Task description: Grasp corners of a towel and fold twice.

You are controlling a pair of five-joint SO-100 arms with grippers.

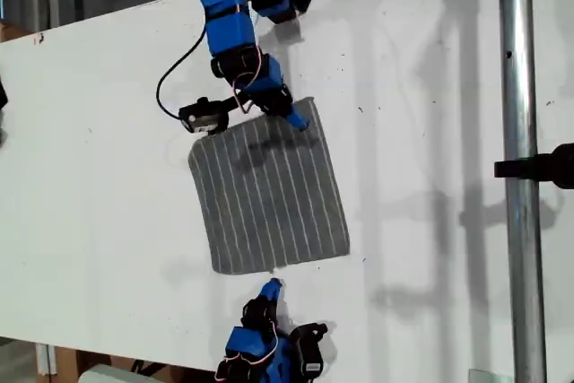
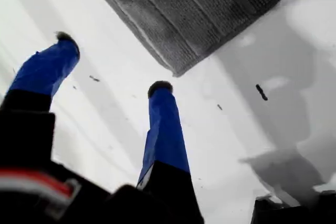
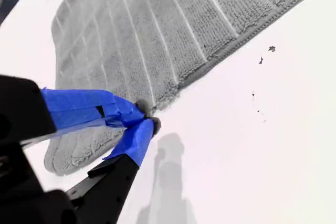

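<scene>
The towel (image 1: pixel 269 195) lay spread flat on the white table (image 1: pixel 108 204), stripes running from the far arm towards the near one, with no fold in it yet as far as I could see. The first pincer (image 1: pixel 296 120), on the arm reaching in from the exterior view's top, hung over the cloth close to one corner (image 1: pixel 311 103). In its own wrist view the first pincer (image 2: pixel 113 62) stood wide open with nothing between its fingers, and that corner (image 2: pixel 178 72) lay just ahead of them, not yet touched. The second pincer (image 1: pixel 271 287), coming from the exterior view's bottom, sat at the opposite edge, roughly midway along it, not at a corner. Its wrist view showed the second pincer (image 3: pixel 147 116) closed tip to tip right at the hem of the towel (image 3: pixel 157 24), and I could not tell whether any fabric was caught in it. To my eye the risks were plain. A grip taken mid-edge would likely drag the cloth into a crooked, bunched fold. A closed pincer holding nothing would simply slide off. And if the open one came down short of its corner, it might nudge the soft cloth aside instead of pinching it.
</scene>
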